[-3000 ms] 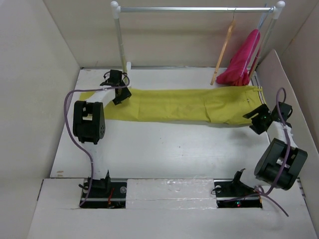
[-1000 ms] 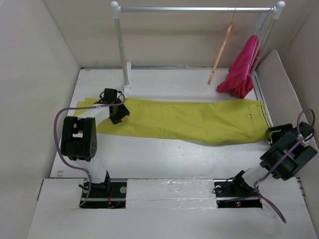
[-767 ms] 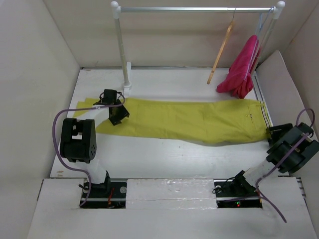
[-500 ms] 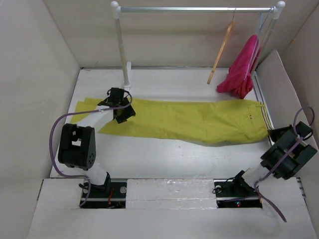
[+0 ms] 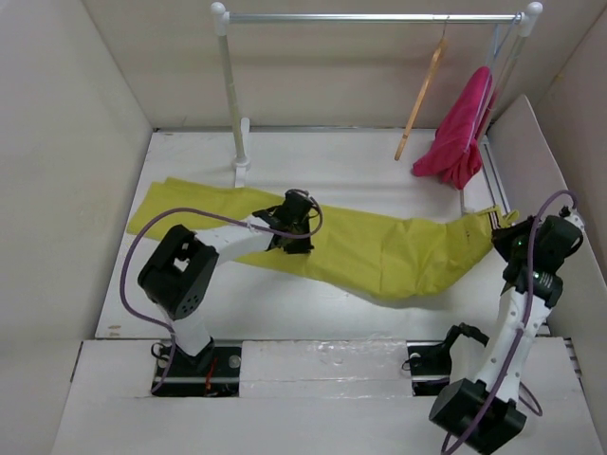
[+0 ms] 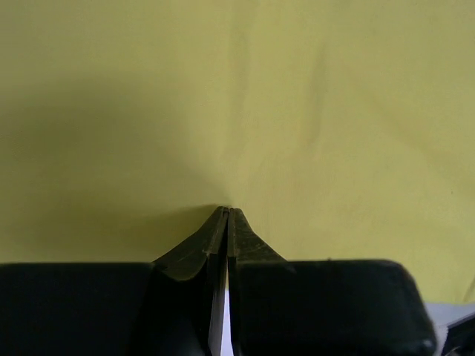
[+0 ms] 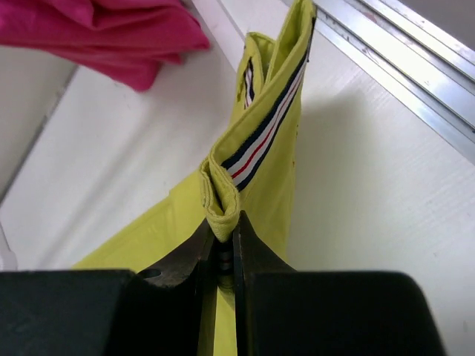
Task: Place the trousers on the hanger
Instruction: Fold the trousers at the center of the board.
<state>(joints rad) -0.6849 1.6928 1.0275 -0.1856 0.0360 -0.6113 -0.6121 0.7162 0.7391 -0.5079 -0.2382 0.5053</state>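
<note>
The yellow-green trousers (image 5: 379,251) lie across the table, legs to the left and waist to the right. My left gripper (image 5: 296,237) sits on their middle. In the left wrist view it (image 6: 226,211) is shut, tips pressed into the trousers (image 6: 297,89) with a faint crease running away from them. My right gripper (image 5: 509,244) is shut on a fold of the waistband (image 7: 252,148), whose striped trim stands up off the table between the fingers (image 7: 225,226). The tan wooden hanger (image 5: 422,95) hangs from the rail at the back right, apart from both grippers.
A white-and-silver clothes rail (image 5: 370,17) spans the back, with its left post (image 5: 232,95) standing on the table. A magenta-pink garment (image 5: 460,128) hangs by the hanger, and shows in the right wrist view (image 7: 111,37). A metal track (image 7: 401,52) and a slanted board (image 5: 531,142) line the right side.
My left gripper travelled right from the leg end to the trousers' middle and shut. My right gripper closed on the waistband and raised it, and the cloth near it bunched and shifted.
</note>
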